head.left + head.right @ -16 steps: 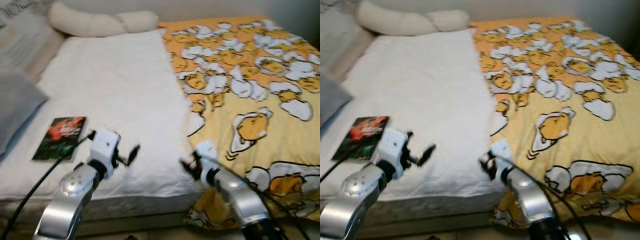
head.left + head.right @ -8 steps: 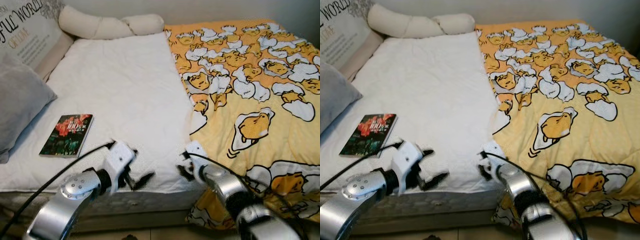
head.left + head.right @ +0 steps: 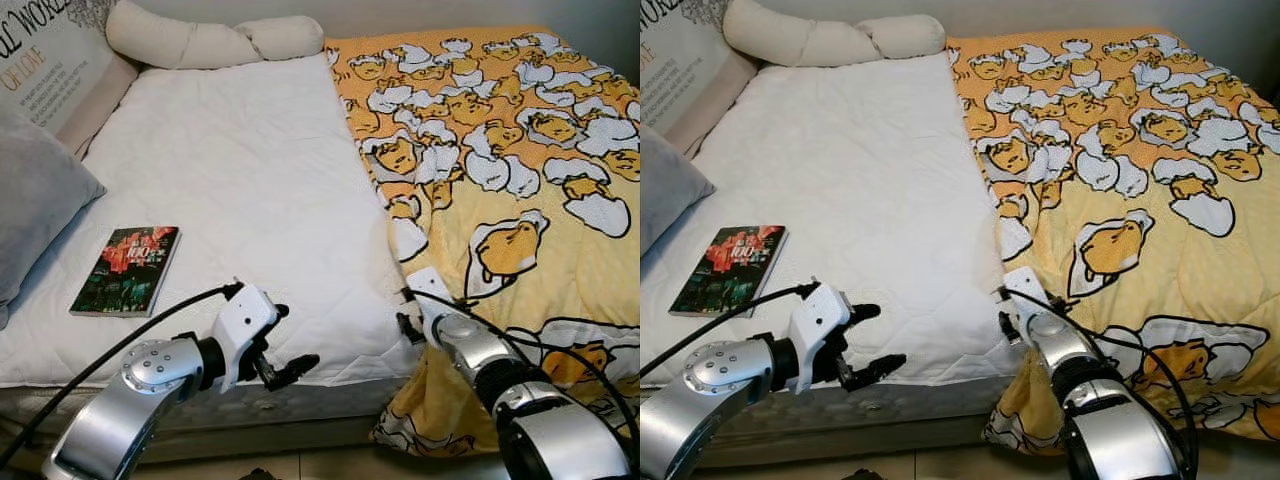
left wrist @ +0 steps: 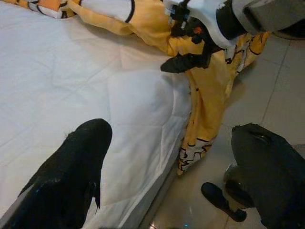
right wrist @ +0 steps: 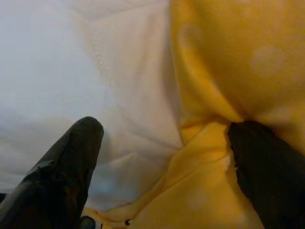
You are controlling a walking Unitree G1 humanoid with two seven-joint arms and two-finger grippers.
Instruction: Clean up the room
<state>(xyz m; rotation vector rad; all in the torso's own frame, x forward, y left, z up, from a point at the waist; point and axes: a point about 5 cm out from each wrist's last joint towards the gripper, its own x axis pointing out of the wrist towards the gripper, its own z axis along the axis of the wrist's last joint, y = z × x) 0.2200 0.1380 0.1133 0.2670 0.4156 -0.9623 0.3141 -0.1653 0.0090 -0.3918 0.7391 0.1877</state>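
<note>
A yellow blanket (image 3: pixel 500 200) with a cartoon egg print covers the right half of the bed and hangs over its front edge. My right gripper (image 3: pixel 407 322) is at the blanket's left front corner, open, with the yellow edge (image 5: pixel 209 143) lying between its fingers (image 5: pixel 62 167). The left wrist view also shows that gripper (image 4: pixel 171 43) against the hanging fold. My left gripper (image 3: pixel 290 342) hovers open over the front edge of the white mattress (image 3: pixel 240 180), holding nothing. A dark book (image 3: pixel 127 270) with a red cover picture lies flat on the mattress, left of the left arm.
A grey pillow (image 3: pixel 35 215) and a lettered cushion (image 3: pixel 45 60) stand at the left. A long cream bolster (image 3: pixel 210 40) lies along the head end. Tiled floor (image 4: pixel 267 71) runs along the bed's front, with a dark shoe-like object (image 4: pixel 221 202) on it.
The camera has steadied and shifted. My left gripper moved over to the mattress's front edge. My right gripper went right, from the white cover to the blanket's corner.
</note>
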